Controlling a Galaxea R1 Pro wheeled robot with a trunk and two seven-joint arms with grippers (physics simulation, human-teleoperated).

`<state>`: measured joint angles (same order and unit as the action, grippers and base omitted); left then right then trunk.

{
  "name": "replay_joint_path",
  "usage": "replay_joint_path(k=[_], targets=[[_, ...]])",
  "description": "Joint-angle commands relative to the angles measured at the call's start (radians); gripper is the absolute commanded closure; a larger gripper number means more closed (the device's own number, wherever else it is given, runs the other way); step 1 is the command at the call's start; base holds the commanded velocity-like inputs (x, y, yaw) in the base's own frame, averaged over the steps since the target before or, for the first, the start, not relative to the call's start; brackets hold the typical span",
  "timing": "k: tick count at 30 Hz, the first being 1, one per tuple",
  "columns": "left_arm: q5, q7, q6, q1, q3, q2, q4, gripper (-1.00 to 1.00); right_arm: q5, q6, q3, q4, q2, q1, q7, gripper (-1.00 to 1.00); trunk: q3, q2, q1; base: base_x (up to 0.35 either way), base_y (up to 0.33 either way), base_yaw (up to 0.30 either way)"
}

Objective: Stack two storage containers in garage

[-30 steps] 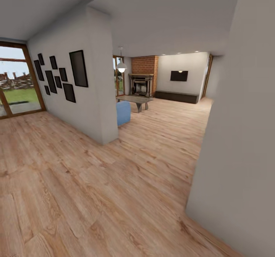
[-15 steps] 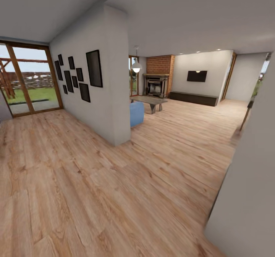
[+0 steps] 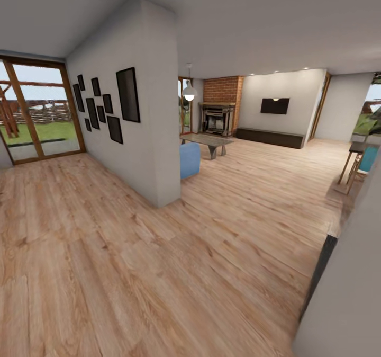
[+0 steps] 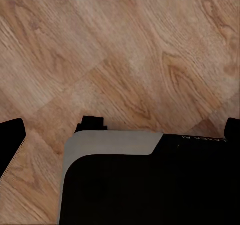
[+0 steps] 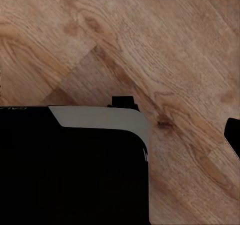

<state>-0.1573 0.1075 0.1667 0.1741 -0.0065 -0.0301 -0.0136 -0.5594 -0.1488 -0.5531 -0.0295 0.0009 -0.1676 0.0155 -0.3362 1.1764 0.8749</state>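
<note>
Light wood planks cover the whole lower half of the head view and run unbroken toward the living room in the upper middle of the frame, leaving a broad open lane through the centre. A white partition wall juts in from the upper left and ends in a square corner at mid-frame; black picture frames hang on its left face, and a glazed door with wooden framing stands at the far left edge. Just beyond the partition's corner sits the end of a light blue sofa, with a low table behind it, a white pendant lamp above, and the brick fireplace against the back wall. A dark screen hangs over a long low dark cabinet to the right of it. At the right edge a pale wall crowds the lower right corner, with a narrow dark strip along its edge, and a small wooden-legged table stands farther back. In both wrist views, wood planks lie beyond a black and grey rounded body, apparently part of the robot itself. Black finger parts of the left gripper and the right gripper peek in at the frame edges, touching nothing; their spread I cannot tell. Neither storage container is visible.
</note>
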Motion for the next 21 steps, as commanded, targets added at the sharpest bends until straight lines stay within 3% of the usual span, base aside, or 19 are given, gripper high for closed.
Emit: replay_joint_path(k=[1, 21], targets=[[-0.01, 0.006, 0.003, 0.001, -0.001, 0.0, 0.001, -1.0, -0.007, -0.005, -0.008, -0.003, 0.0, -0.001, 0.001, -1.0, -0.001, 0.001, 0.001, 0.322, 0.0, 0.0], [-0.01, 0.006, 0.002, 0.001, -0.001, 0.001, 0.001, -1.0, -0.007, -0.005, -0.008, -0.003, 0.001, -0.001, 0.0, -1.0, -0.001, 0.001, 0.001, 0.322, 0.0, 0.0]])
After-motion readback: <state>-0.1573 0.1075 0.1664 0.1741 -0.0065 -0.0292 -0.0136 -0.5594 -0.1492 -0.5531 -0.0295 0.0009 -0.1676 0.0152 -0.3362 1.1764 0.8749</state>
